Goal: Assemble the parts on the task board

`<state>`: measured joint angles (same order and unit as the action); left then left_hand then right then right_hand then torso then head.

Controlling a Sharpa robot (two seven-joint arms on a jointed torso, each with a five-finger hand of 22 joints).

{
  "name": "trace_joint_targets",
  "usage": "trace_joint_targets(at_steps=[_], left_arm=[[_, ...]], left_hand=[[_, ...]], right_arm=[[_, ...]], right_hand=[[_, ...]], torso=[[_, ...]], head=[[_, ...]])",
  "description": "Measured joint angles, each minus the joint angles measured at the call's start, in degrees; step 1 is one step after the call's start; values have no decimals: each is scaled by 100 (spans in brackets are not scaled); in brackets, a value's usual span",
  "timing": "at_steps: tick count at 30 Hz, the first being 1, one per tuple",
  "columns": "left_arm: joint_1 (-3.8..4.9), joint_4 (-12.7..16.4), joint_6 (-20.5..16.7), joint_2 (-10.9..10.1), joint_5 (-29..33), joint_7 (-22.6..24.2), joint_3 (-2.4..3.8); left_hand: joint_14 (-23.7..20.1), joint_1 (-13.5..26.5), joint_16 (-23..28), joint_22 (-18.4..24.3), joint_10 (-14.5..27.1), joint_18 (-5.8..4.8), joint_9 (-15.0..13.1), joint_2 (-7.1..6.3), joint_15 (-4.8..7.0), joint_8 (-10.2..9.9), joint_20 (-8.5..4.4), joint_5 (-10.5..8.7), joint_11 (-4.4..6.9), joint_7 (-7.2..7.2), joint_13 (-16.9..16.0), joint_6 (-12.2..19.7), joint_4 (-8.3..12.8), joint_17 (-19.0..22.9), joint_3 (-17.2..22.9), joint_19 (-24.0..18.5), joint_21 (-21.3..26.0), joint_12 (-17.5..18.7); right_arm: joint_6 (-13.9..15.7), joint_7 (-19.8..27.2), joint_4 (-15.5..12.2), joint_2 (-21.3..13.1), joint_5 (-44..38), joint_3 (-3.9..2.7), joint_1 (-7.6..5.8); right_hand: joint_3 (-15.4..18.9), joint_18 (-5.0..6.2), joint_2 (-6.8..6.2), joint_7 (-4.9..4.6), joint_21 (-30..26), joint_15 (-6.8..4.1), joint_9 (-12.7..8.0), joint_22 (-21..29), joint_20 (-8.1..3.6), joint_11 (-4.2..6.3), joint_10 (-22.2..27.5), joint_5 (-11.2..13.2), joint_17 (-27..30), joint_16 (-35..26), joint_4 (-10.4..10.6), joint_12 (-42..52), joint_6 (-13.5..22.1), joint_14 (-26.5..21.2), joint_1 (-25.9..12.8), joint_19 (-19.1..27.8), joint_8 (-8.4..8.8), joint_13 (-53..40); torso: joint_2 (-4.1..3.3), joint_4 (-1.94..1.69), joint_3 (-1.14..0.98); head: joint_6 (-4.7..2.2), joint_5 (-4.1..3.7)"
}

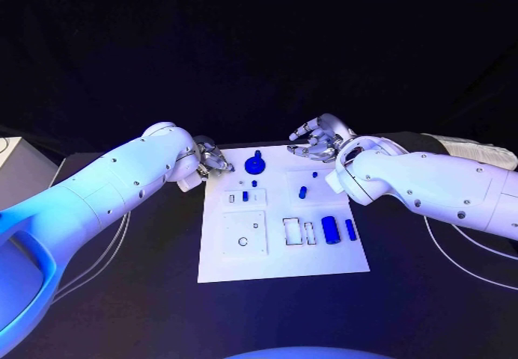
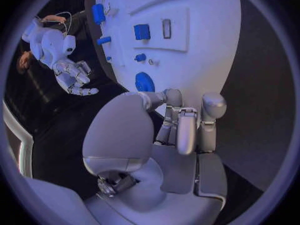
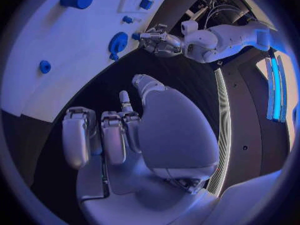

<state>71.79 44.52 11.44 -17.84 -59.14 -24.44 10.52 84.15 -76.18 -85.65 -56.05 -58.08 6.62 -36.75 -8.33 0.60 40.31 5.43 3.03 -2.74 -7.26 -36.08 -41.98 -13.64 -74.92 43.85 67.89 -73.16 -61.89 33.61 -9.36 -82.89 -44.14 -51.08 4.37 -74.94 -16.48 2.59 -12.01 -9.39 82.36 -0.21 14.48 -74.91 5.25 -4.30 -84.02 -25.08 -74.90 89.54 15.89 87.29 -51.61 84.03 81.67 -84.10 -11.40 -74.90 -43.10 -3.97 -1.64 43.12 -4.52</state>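
The task board point(image 1: 283, 258) lies flat in the middle of the black table point(image 1: 141, 299), its long sides running away from the robot. On it, close to the far edge, sits a round blue part point(image 1: 254, 165) with a small stem pointing toward that edge. Just nearer, a tiny blue part point(image 1: 254, 182) stands by itself, and beside it a small blue block point(image 1: 245, 196) sits in a raised white panel near the board's left edge. Toward the board's right side, a small blue peg point(image 1: 314, 175) and a short blue piece point(image 1: 303, 192) lie on another raised panel. Near the right edge, about halfway down the board, a thick blue cylinder point(image 1: 331, 229) lies next to a thinner blue bar point(image 1: 351, 229), with two outlined white slots point(image 1: 299, 230) just to their left.

The left hand point(image 1: 210, 158) hovers at the board's far left corner, over its edge and near the round blue part; its fingers point(image 2: 187, 130) are curled in together and grip a small blue part. The right hand point(image 1: 320, 138) hangs above the board near its far right corner, not touching the board; its fingers point(image 3: 112, 137) are bent inward on nothing.

A white box point(image 1: 22, 168) stands at the table's far left edge.
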Motion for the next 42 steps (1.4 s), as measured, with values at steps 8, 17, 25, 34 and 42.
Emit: trace_joint_targets(at_steps=[8,17,25,34,42], left_arm=[[-7,6,22,-32,128,18,-10],[-9,65,54,-104,361,38,-11],[-10,96,77,-110,521,57,-11],[-10,84,68,-109,644,74,-12],[-10,51,63,-110,707,72,-12]], left_hand=[[-12,43,-4,-81,-136,0,-147,13,12,219,0,159,28,3,-39,-4,383,0,575,0,-107,-24],[0,487,-21,-153,-217,0,-232,-34,43,318,-20,772,69,71,-129,-72,618,0,769,20,-183,-101],[-20,506,-21,-159,-225,0,-251,-33,63,318,-20,793,61,71,-145,-73,633,0,756,20,-183,-131],[-20,673,-21,-78,17,0,-237,28,63,264,-56,813,29,50,360,-31,727,0,817,-29,-183,154],[-21,844,-21,-29,96,0,-126,-38,20,94,4,810,9,10,401,32,863,0,775,-89,-155,185]], right_arm=[[-5,0,2,-1,0,0,0],[-8,0,11,-8,0,0,0],[-10,-1,16,-5,0,0,0],[-10,-1,18,-8,0,0,0],[-10,-2,19,-10,0,0,0]], right_hand=[[0,0,0,0,0,0,0,1,0,0,0,0,0,0,0,0,0,0,0,0,0,0],[0,0,0,0,0,0,0,-4,0,0,0,0,0,0,0,0,0,0,0,0,0,0],[0,0,0,0,0,0,0,-3,0,0,0,0,0,0,0,0,0,0,0,0,0,0],[0,0,0,0,0,0,0,-2,0,0,0,0,0,0,0,0,0,0,0,0,0,0],[0,0,0,0,0,0,1,-2,0,0,0,0,0,0,0,0,0,0,0,0,0,0]], torso=[[5,-7,-1],[14,-8,3],[10,-10,7],[0,-12,5],[-1,-9,0]], head=[[10,-9],[2,-7],[-24,3],[-32,9],[-32,14]])
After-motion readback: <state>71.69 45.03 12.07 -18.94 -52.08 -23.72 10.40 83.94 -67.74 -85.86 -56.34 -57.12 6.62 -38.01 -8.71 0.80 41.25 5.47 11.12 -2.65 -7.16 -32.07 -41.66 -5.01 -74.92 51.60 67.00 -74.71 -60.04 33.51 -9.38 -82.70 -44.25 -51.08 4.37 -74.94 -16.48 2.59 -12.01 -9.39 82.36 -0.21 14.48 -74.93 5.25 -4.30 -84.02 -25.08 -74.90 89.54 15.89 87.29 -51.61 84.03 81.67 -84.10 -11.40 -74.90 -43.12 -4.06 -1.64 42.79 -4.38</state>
